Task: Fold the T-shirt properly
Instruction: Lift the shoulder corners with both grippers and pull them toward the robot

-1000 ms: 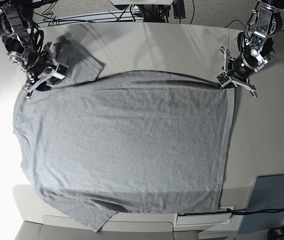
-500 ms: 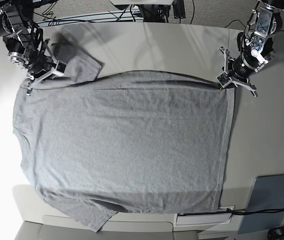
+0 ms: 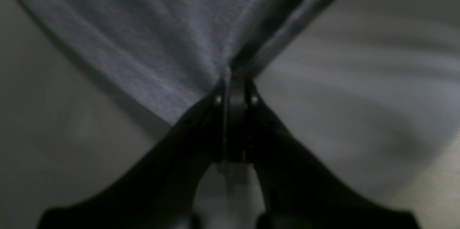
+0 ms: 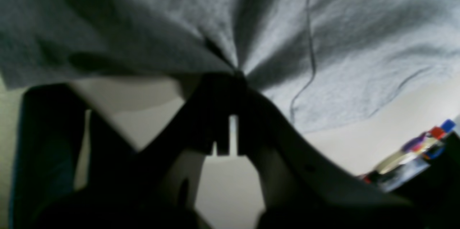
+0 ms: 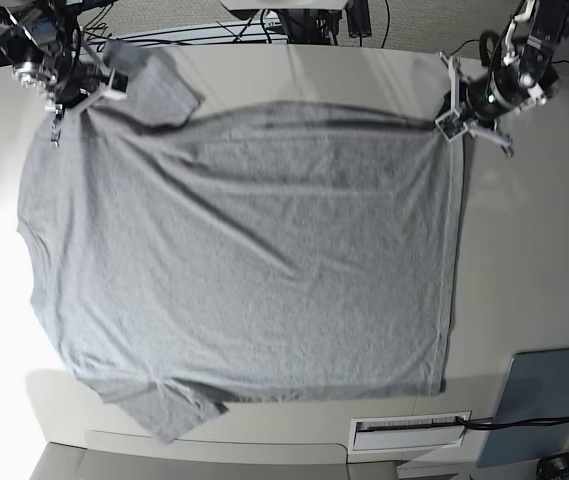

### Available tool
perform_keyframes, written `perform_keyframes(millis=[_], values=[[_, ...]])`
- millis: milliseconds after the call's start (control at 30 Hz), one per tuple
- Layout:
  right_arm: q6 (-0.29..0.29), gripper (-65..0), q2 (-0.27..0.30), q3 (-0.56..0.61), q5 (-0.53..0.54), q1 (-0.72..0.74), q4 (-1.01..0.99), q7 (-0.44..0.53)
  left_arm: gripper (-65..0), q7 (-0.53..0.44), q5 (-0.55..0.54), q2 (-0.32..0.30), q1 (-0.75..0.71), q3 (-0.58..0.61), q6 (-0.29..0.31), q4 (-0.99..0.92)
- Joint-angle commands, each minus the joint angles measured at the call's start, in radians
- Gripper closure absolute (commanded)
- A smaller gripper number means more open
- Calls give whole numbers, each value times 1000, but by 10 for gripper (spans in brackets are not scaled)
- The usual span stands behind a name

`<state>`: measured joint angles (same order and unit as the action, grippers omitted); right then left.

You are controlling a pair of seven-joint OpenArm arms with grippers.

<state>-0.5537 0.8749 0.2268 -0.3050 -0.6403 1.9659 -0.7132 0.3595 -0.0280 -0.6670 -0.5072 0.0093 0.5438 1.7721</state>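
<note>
T-shirt point(image 5: 244, 260) spread across pale table point(image 5: 534, 250), cables point(image 5: 164, 35) behind.

The heather-grey T-shirt point(image 5: 244, 260) lies spread plain side up, its far edge lifted slack between both closed jaws; creases fan from each pinched corner.

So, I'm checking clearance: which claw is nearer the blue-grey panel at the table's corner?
Left. The left claw grips the T-shirt hem corner on the blue-grey panel's side; the right claw holds the opposite, sleeve end.
</note>
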Motion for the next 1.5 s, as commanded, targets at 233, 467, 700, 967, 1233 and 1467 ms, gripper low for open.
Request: perform_keyframes(millis=[233, 467, 700, 967, 1233, 1467], values=[[20, 0, 17, -102, -6, -179, 128, -31, 0, 38, -47, -14, -185, -153, 59, 111], [57, 0, 17, -130, -10, -282, 180, -45, 0, 43, -48, -14, -312, -237, 57, 161], [134, 0, 17, -131, -45, -275, 181, -12, 0, 16, -56, -14, -331, -290, 23, 173], [182, 0, 17, -130, -122, -112, 181, -4, 0, 19, -88, -9, -221, -290, -101, 173], [183, 0, 16, -130, -69, 80, 179, 63, 0, 14, -91, -8, -81, -286, -125, 121], [183, 0, 16, -128, -27, 193, 179, 86, 0, 15, -136, -6, 7, -243, -76, 45]])
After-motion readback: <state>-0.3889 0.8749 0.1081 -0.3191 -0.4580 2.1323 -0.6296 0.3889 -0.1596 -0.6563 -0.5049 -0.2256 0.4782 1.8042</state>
